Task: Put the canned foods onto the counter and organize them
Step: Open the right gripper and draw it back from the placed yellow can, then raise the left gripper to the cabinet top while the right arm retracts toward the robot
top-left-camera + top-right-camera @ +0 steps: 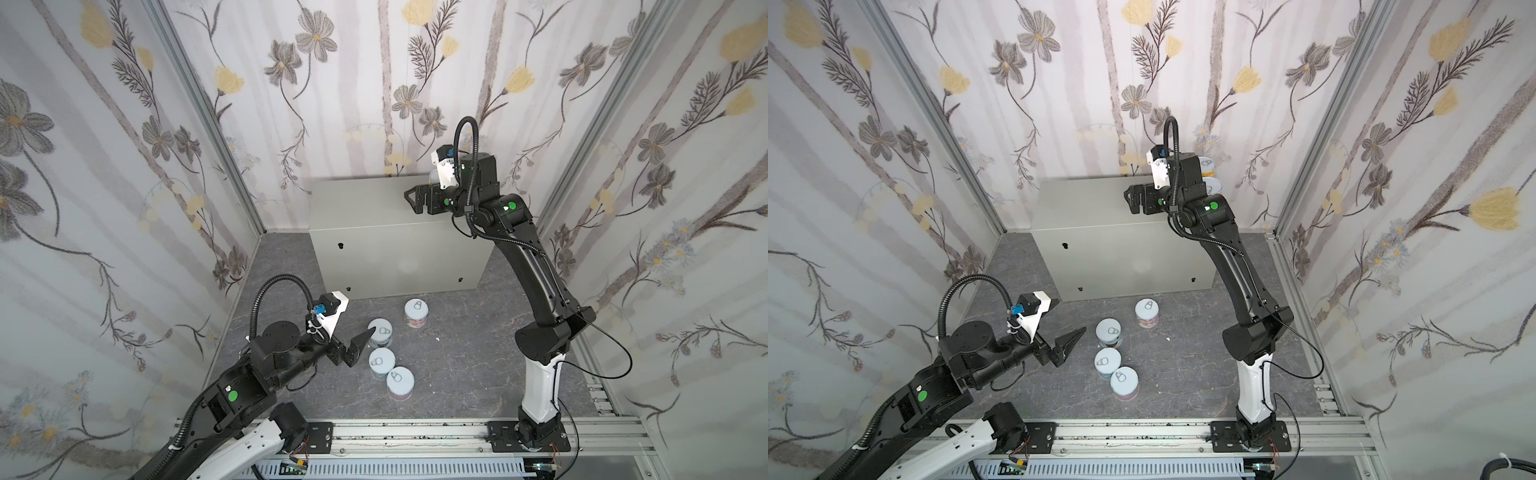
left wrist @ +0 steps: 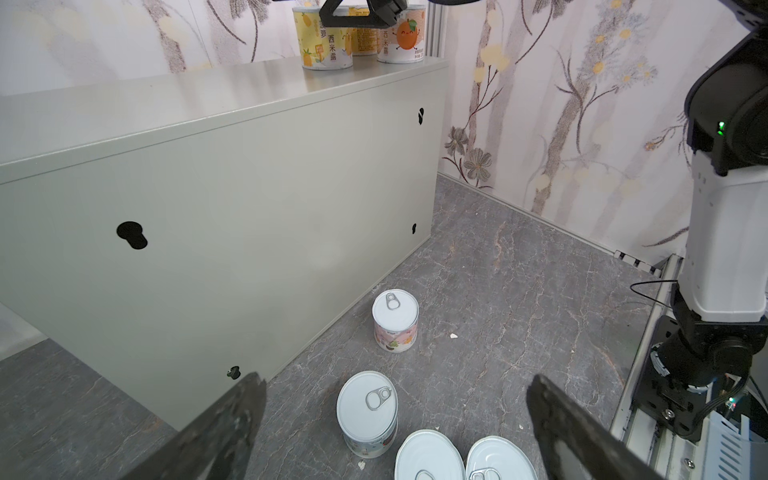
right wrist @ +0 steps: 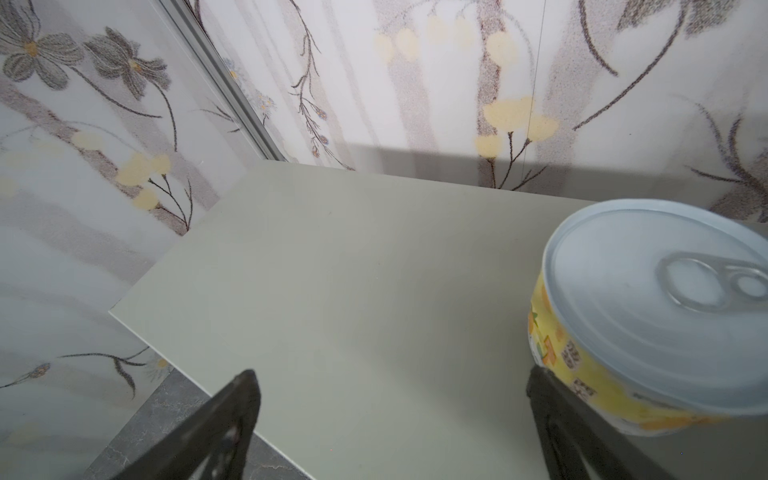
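Several canned foods stand upright on the dark floor in front of the counter [image 1: 365, 208]: one with a pink label [image 1: 416, 313] nearest it, then a cluster [image 1: 380, 332] [image 1: 382, 363] [image 1: 400, 382]. My left gripper [image 1: 362, 347] hovers open just left of the cluster, holding nothing; the left wrist view shows the closest can [image 2: 367, 411] between and beyond its fingers. Three cans [image 2: 326, 41] [image 2: 401, 39] stand on the counter's right end. My right gripper [image 1: 409, 201] is open and empty over the counter top [image 3: 332, 270], a yellow can [image 3: 648, 311] just beside one finger.
Floral-papered walls [image 1: 124, 166] enclose the cell on three sides. The right arm [image 1: 536, 270] rises from the front rail [image 1: 415, 432] and leans over the counter's right end. A few small white crumbs [image 2: 453, 336] lie on the floor.
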